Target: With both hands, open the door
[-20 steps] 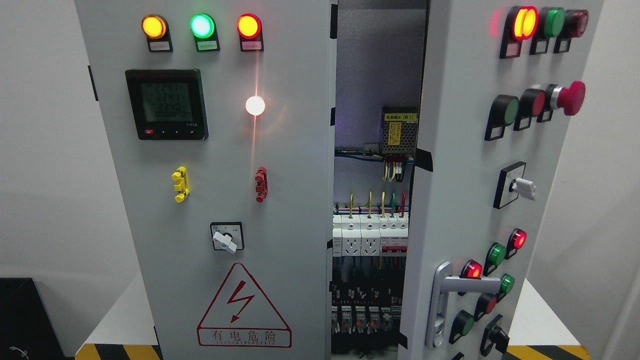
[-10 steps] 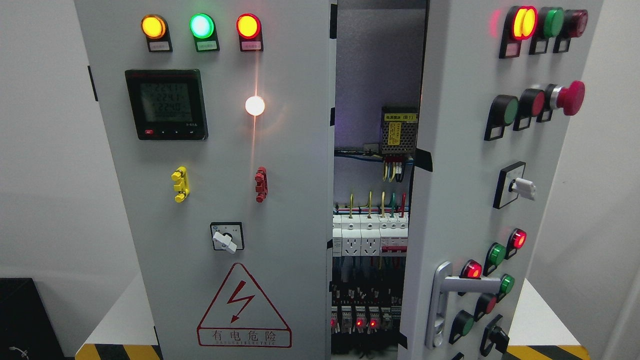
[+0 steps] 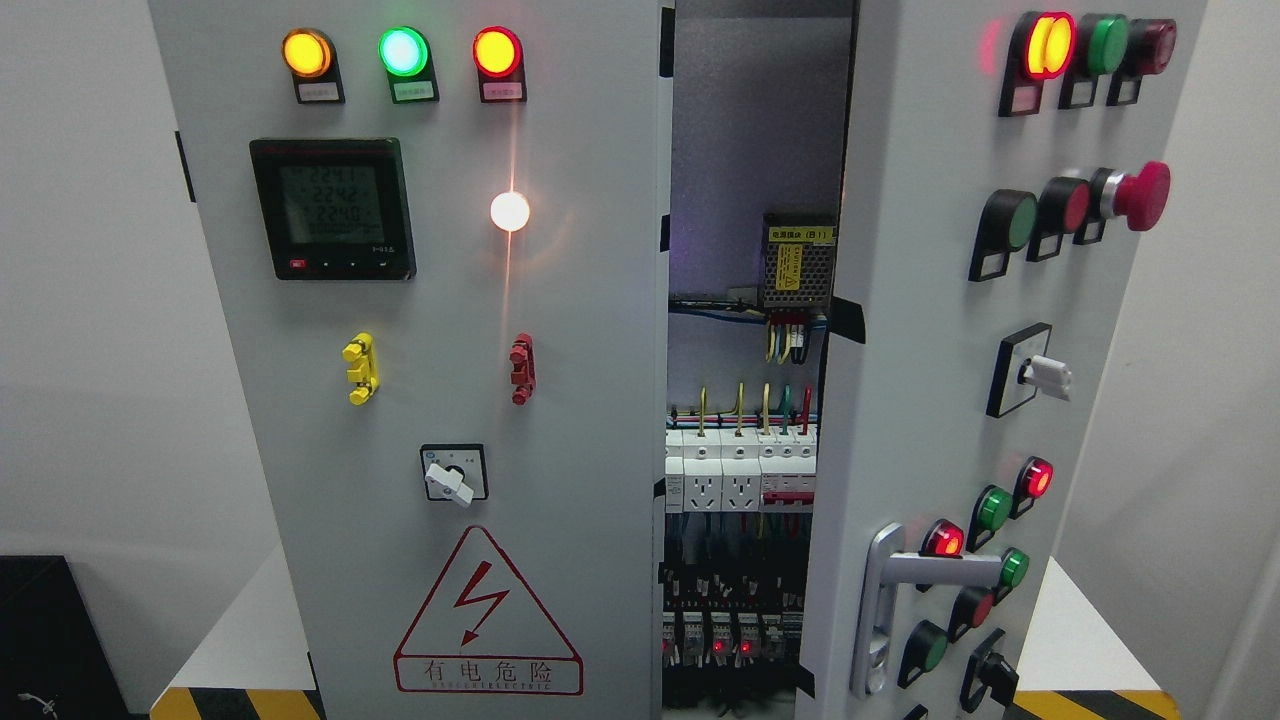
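Electrical cabinet, 2 doors. Left door (image 3: pixel 420 400) shut, facing the camera. Right door (image 3: pixel 930 350) swung partly outward, standing ajar at 3 o'clock of the open gap (image 3: pixel 745 400).

Left door fittings: 3 lit indicator lamps (image 3: pixel 402 52) along the top (amber, green, red); 1 digital meter (image 3: pixel 333 208); 1 white lamp (image 3: pixel 510 211); 1 yellow clip (image 3: pixel 360 368); 1 red clip (image 3: pixel 522 368); 1 rotary switch (image 3: pixel 455 473); 1 red hazard triangle (image 3: pixel 487 615) at 6 o'clock of the panel.

Right door fittings: 1 silver lever handle (image 3: pixel 905 590) near its lower edge; 1 red mushroom button (image 3: pixel 1140 195); 1 white-knobbed selector (image 3: pixel 1035 372); several red and green lamps and buttons, exact count unclear at this angle.

Interior through the gap: 1 mesh-cased power module (image 3: pixel 798 260), 1 row of white breakers (image 3: pixel 740 470), dark wiring below.

Hands: 0 in view. Neither arm shows, so finger state cannot be told for either.
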Robot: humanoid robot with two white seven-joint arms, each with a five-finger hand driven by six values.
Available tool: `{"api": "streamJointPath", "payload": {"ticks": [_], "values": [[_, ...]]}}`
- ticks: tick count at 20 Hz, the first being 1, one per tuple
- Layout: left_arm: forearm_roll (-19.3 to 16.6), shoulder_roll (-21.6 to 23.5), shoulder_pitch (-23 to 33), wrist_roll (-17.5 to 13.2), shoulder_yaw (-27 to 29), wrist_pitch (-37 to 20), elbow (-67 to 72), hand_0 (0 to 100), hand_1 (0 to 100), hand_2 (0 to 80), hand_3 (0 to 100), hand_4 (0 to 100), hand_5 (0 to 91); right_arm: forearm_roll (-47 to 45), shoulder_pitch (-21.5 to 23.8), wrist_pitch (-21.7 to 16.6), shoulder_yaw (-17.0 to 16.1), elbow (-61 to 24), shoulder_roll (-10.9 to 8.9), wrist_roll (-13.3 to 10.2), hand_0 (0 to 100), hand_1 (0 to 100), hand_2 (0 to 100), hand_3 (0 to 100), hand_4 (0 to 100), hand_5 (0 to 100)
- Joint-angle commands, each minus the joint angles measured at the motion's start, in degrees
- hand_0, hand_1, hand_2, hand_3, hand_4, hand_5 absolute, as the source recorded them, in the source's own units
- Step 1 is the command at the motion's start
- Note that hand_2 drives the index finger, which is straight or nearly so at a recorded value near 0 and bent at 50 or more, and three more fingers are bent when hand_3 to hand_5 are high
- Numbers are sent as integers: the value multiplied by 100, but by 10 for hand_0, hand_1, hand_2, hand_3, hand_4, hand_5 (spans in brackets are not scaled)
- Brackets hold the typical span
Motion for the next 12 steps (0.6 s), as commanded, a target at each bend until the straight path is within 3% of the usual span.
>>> {"api": "streamJointPath", "payload": {"ticks": [1, 6, 12], "values": [[188, 660, -733, 3, -80, 18, -1387, 0, 0, 0, 0, 0, 0, 0, 0, -3, 0, 0, 0, 1, 0, 0, 0, 0, 0, 0], [267, 897, -1322, 3, -343, 10, -1668, 0, 0, 0, 0, 0, 0, 0, 0, -3, 0, 0, 0, 1, 0, 0, 0, 0, 0, 0], [969, 1169, -2350, 3, -502, 27, -1704, 0, 0, 0, 0, 0, 0, 0, 0, -3, 0, 0, 0, 1, 0, 0, 0, 0, 0, 0]]}}
